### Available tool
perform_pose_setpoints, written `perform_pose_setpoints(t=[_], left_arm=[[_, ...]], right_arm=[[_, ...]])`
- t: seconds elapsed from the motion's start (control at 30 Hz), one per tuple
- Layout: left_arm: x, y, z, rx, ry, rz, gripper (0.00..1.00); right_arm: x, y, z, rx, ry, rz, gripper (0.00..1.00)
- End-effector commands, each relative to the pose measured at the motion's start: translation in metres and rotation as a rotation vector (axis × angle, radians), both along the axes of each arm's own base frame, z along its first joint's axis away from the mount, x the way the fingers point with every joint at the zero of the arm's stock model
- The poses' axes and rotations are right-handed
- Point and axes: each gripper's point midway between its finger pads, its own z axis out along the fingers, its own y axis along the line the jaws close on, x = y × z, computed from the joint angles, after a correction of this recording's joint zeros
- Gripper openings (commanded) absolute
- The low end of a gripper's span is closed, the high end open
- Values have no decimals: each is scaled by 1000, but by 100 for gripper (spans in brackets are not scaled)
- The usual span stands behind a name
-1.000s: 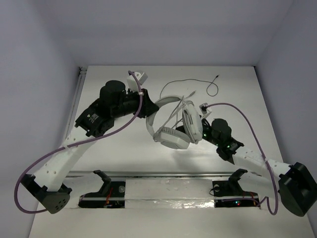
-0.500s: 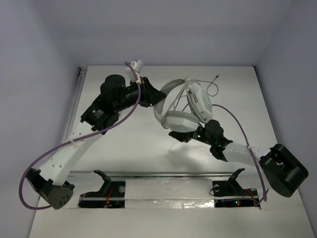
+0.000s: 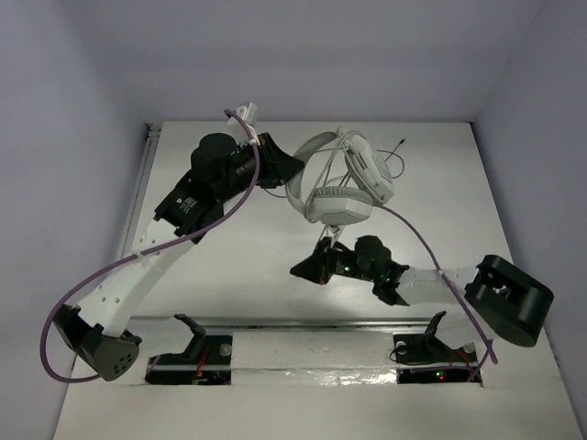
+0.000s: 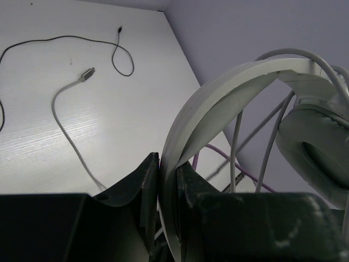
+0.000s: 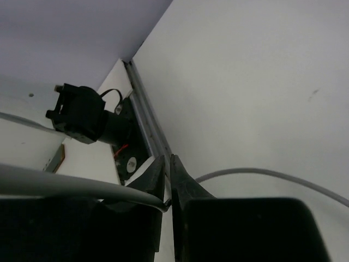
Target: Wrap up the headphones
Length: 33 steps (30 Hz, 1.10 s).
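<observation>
Headphones hang above the table, and we see the left gripper clamped tight on the headband; lower down, the right gripper pinches the thin grey cable between nearly closed fingers

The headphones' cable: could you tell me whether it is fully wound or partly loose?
Partly loose: strands of the cable cross the headphones, while its plug end lies on the table.
</observation>
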Motion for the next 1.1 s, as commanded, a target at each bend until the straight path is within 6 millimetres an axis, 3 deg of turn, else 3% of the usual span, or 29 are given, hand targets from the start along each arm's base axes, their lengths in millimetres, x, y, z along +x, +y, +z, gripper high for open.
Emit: perform_pose_setpoints(t=[0.0, 0.17, 0.23, 0.27, 0.3, 0.37, 0.4, 0.43, 0.47, 0.5, 0.6, 0.67, 0.8, 0.83, 0.87, 0.9, 0.97, 1.03, 1.07], left_arm=[[12, 7, 72, -194, -120, 91, 0], [43, 39, 64, -191, -125, 331, 0], [52, 49, 52, -171, -112, 407, 0], [59, 58, 56, -184, -133, 470, 0], [64, 62, 48, -160, -134, 502, 0], [75, 74, 36, -121, -128, 591, 0], [80, 77, 26, -81, -127, 620, 0], [83, 80, 21, -68, -120, 639, 0], [86, 86, 16, -48, -117, 678, 0], [89, 88, 7, -20, -113, 696, 0], [94, 103, -14, 92, -94, 771, 0], [94, 117, -28, 200, -88, 819, 0], [87, 117, -68, 411, -52, 785, 0], [85, 114, -79, 465, -46, 768, 0], [78, 122, -93, 550, -20, 794, 0], [71, 117, -104, 591, -14, 778, 0], [63, 111, -118, 637, -5, 738, 0], [53, 97, -132, 688, -5, 673, 0], [48, 96, -140, 732, 9, 654, 0]], right_arm=[[-7, 24, 31, 94, -47, 21, 13], [-39, 36, 27, 55, -4, 21, 8], [-45, 35, 26, 27, 23, -10, 7], [-56, 38, 26, 18, 32, 7, 6], [-62, 37, 17, -27, 54, 11, 6], [-67, 40, 23, -48, 53, -15, 4], [-83, 41, 13, -106, 69, 16, 4], [-80, 40, 11, -127, 66, -22, 4], [-84, 43, 19, -125, 65, -24, 2], [-95, 42, 13, -162, 78, -7, 1], [-106, 44, 14, -218, 83, -14, 0], [-116, 44, 15, -248, 79, -12, 0], [-117, 40, 25, -312, 57, -5, 0], [-116, 44, 43, -288, 43, -9, 0], [-116, 41, 45, -310, 35, -5, 0], [-116, 36, 45, -341, 31, -3, 0], [-117, 39, 68, -325, 1, 21, 0], [-113, 31, 69, -385, -37, 14, 0], [-109, 31, 82, -382, -57, -3, 0]])
